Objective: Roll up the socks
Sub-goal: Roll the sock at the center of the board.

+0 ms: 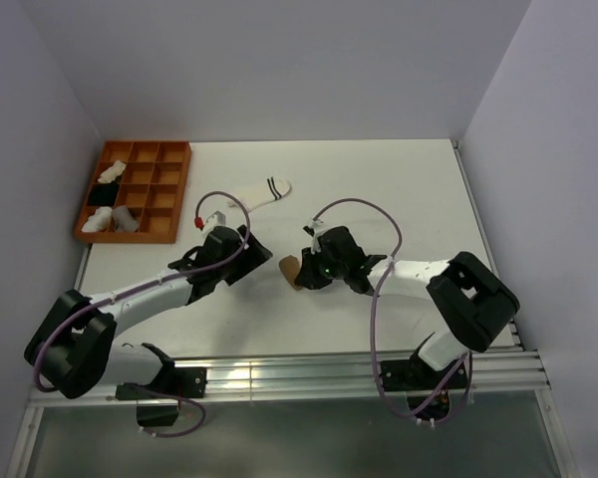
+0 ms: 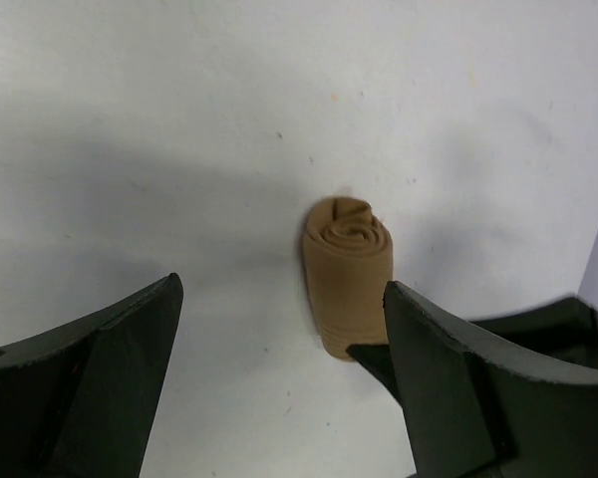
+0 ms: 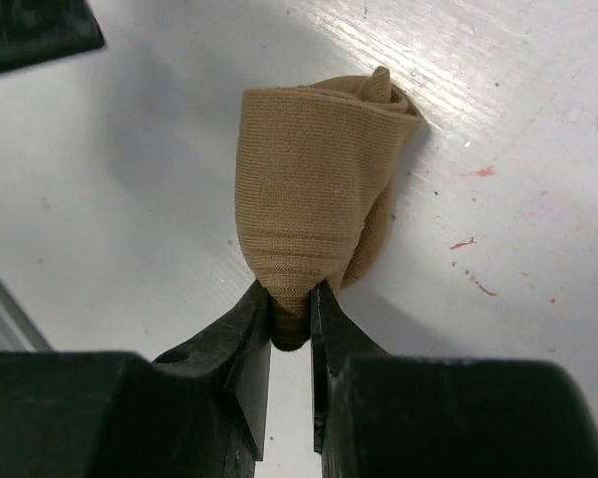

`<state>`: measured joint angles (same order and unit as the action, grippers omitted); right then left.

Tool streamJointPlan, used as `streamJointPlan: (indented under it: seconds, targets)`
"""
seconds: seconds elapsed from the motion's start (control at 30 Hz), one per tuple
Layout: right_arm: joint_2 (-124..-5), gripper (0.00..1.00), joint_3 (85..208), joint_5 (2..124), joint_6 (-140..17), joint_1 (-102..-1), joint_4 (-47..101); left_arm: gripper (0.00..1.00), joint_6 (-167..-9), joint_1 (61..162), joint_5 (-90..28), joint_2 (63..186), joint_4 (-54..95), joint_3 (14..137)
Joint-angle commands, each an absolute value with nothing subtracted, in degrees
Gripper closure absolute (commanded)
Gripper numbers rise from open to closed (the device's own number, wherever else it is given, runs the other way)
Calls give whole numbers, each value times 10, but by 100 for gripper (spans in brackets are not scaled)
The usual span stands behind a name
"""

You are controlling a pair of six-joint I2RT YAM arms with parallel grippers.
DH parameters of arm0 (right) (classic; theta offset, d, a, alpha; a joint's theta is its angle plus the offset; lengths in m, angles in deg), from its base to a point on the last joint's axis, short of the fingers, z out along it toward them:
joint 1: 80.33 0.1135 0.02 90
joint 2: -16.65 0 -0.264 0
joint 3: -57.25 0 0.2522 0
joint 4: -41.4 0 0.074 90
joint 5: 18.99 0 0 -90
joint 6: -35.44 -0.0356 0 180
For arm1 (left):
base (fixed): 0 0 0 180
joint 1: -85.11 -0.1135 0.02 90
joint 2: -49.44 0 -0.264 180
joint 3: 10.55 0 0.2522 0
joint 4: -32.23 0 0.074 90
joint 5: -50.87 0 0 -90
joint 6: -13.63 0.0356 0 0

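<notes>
A tan-brown fabric sock (image 3: 314, 189), rolled into a short tight cylinder, lies on the white surface (image 1: 379, 179) between two black robot arms. The right pincer (image 3: 291, 309) is clamped on the roll's near end, pinching a dark fold of fabric between its fingers. The left pincer (image 2: 279, 299) is spread wide and holds nothing, with one finger just beside the roll. Farther back, a short white sock with dark stripes (image 1: 267, 190) lies flat. At the back left corner, an orange compartment tray (image 1: 130, 238) holds white fabric bundles (image 1: 126, 219) and a black bundle (image 1: 102, 196).
</notes>
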<state>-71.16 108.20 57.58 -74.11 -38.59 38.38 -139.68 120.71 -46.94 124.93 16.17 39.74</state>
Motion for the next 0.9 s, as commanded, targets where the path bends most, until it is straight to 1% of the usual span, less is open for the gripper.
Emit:
streamJointPlan:
  seconds: [0.0, 0.13, 0.3, 0.6, 0.73, 0.87]
  targets:
    - [-740, 100, 1063, 460, -789, -416, 419, 13, -1402, 1243, -453, 1240, 264, 373]
    - [-766, 100, 1056, 384, -821, -455, 452, 14, -1413, 1272, -441, 1294, 309, 368]
    - [-814, 100, 1049, 326, -868, -478, 506, 17, -1424, 1288, -423, 1364, 330, 384]
    - [-882, 100, 1034, 266, -956, -512, 588, 20, -1427, 1291, -414, 1412, 326, 403]
    - [-909, 100, 1020, 243, -1005, -531, 642, 22, -1427, 1291, -413, 1416, 322, 406]
    - [-936, 100, 1018, 232, -1044, -540, 657, 22, -1428, 1291, -414, 1417, 319, 406]
